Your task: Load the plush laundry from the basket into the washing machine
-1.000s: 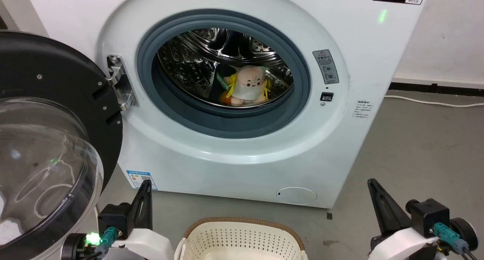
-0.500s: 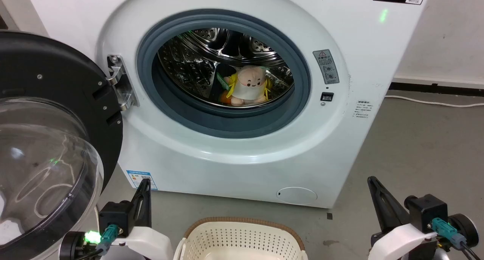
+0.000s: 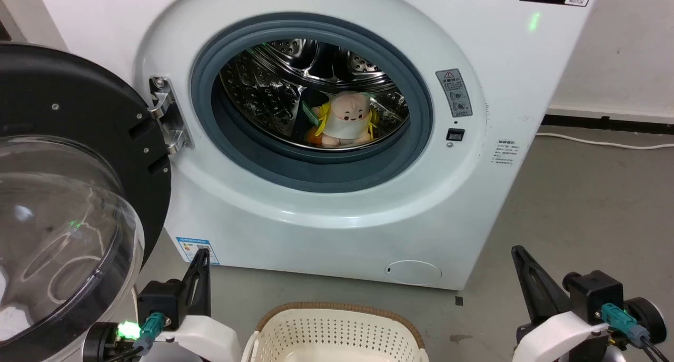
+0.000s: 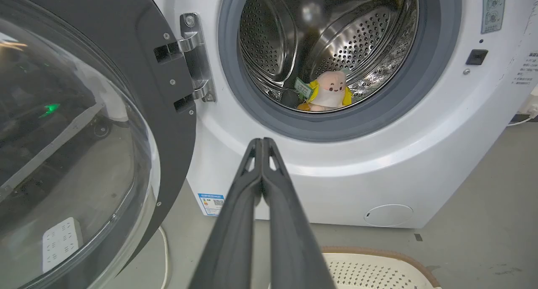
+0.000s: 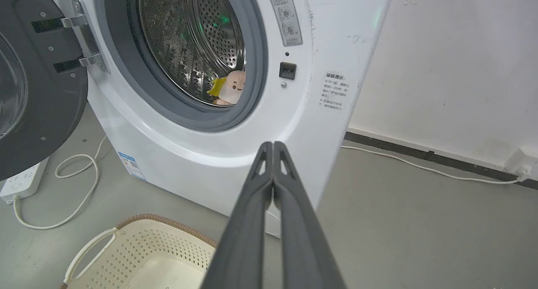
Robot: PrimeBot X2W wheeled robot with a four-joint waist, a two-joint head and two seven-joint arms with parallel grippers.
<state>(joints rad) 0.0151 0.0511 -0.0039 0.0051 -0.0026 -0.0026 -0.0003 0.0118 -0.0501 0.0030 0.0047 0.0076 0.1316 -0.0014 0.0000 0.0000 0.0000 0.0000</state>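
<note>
Nearest: my left fingers (image 4: 261, 146) and my right fingers (image 5: 273, 148), each pair clenched tip to tip and grasping nothing. In the head view they rise at the lower left and lower right, well apart. Between them, on the grey floor (image 3: 579, 204), stands the basket (image 3: 337, 328): cream-white, perforated, brown-rimmed, with a looped side handle seen from my right wrist; it sits just before the washing machine (image 3: 337, 230). To my left hangs the door (image 3: 79, 98), swung open on its steel hinge (image 3: 166, 114), black rim around a clear dome. On the floor below the door's edge lie a white cable (image 5: 42, 227) and a power strip (image 5: 21, 184). Farther: the white front of the machine, its round opening ringed by a grey gasket (image 3: 316, 172). Behind the gasket, the shiny perforated drum (image 3: 263, 98). The plush laundry (image 3: 346, 117) sits upright on the drum's bottom, face toward me, peach-pink head above white bib and yellow jacket, a green tag at its left in the head view. Farthest, right of the machine, a white wall (image 5: 454, 62) with a dark skirting and a thin white cord along the floor
</note>
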